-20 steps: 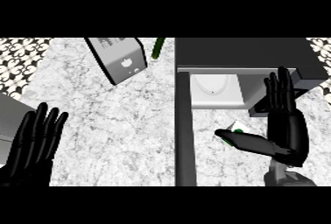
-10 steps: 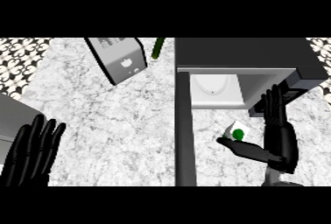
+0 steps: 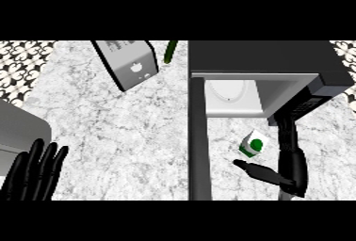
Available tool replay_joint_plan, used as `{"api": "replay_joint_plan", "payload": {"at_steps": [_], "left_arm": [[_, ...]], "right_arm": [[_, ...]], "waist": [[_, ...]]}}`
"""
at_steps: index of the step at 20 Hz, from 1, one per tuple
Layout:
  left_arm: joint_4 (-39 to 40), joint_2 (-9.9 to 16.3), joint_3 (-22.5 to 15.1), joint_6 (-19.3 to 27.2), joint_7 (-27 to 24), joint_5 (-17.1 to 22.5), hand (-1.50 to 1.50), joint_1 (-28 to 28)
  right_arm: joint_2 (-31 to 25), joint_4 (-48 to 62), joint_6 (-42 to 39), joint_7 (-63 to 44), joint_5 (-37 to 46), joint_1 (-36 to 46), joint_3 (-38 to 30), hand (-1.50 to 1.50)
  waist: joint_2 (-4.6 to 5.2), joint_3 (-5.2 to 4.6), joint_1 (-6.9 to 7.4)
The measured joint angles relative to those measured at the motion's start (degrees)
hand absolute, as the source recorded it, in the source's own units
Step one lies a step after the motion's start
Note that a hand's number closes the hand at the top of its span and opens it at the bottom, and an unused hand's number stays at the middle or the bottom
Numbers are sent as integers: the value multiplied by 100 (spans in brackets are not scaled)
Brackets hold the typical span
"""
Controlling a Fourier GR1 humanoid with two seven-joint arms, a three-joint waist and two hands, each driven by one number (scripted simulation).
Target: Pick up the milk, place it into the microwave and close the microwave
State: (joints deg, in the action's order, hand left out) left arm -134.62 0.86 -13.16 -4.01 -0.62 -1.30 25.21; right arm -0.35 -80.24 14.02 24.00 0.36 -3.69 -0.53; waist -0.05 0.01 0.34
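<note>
Two hands [image 3: 35, 172] [image 3: 292, 162], one milk carton [image 3: 253, 144], one microwave [image 3: 268, 61], one toaster [image 3: 128, 61]

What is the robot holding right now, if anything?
Nothing. The milk carton stands on the counter between the right hand's straight fingers and thumb, not gripped. The left hand rests open at the lower left.

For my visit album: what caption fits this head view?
Right hand open beside the milk carton before the open microwave.

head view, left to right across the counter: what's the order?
left hand → grey toaster → green cucumber → open microwave door → milk carton → right hand
</note>
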Motion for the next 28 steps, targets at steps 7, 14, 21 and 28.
{"api": "replay_joint_plan", "payload": {"at_steps": [7, 14, 21, 28], "left_arm": [[-263, 39, -245, 10, -12, -69, -150, 297], [-264, 28, -262, 151, 196, -181, -150, 78], [-356, 140, -225, 73, 3, -88, -150, 354], [-299, 134, -234, 51, -130, -69, -150, 427]], "right_arm": [[-128, 1451, -319, 1031, -322, 394, -465, -150], [-169, 2867, -730, 2015, -602, 878, -834, -150], [-412, 4551, -921, 2839, -680, 1637, -1225, -150], [-607, 5605, -1029, 3497, -309, 2040, -1133, 150]], "waist": [[2, 0, 9], [6, 2, 5], [10, 3, 33], [-5, -39, 66]]}}
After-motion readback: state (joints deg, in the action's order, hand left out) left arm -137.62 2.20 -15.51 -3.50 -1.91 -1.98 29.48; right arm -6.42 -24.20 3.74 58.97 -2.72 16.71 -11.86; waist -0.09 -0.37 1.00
